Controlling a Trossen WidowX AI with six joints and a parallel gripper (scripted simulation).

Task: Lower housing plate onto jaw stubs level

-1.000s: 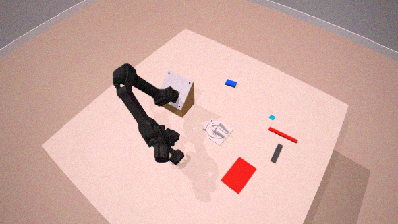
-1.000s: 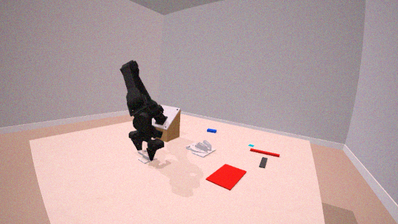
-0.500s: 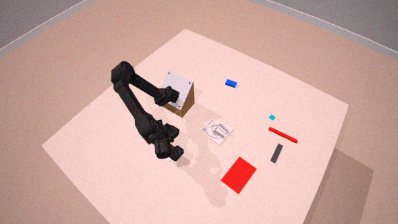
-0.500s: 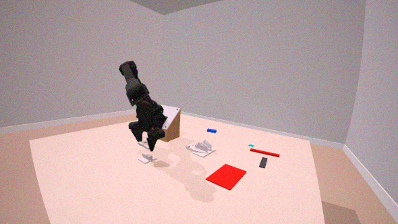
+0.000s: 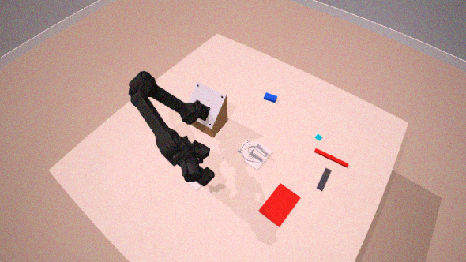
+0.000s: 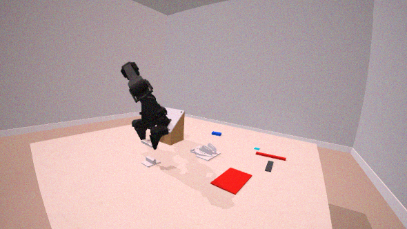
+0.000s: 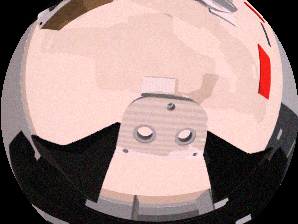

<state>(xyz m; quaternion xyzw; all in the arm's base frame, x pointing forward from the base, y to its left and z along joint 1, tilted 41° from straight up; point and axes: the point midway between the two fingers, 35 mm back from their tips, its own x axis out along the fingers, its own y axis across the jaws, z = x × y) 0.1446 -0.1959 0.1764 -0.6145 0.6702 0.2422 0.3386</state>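
The claw (image 5: pixel 202 166) (image 6: pixel 149 143) (image 7: pixel 161 129) is closed on the housing plate (image 6: pixel 146 142) (image 7: pixel 164 122), one finger at each side edge, and holds it above the surface (image 5: pixel 316 118) (image 6: pixel 103 193) (image 7: pixel 75 65). The jaw assembly (image 5: pixel 256 155) (image 6: pixel 206 152) (image 7: pixel 223 6) is the relation that matters: in the exterior view it lies to the right of the claw and lower, and in the wrist view at the upper right, beyond the plate's front edge. So the plate is well apart from it, and I judge that it must travel sideways first, then go down. The plate's long axis seems to run across, from finger to finger, but its tilt I cannot tell exactly. The only arm (image 5: pixel 152 114) (image 6: pixel 139 86) must do this. I see no container.
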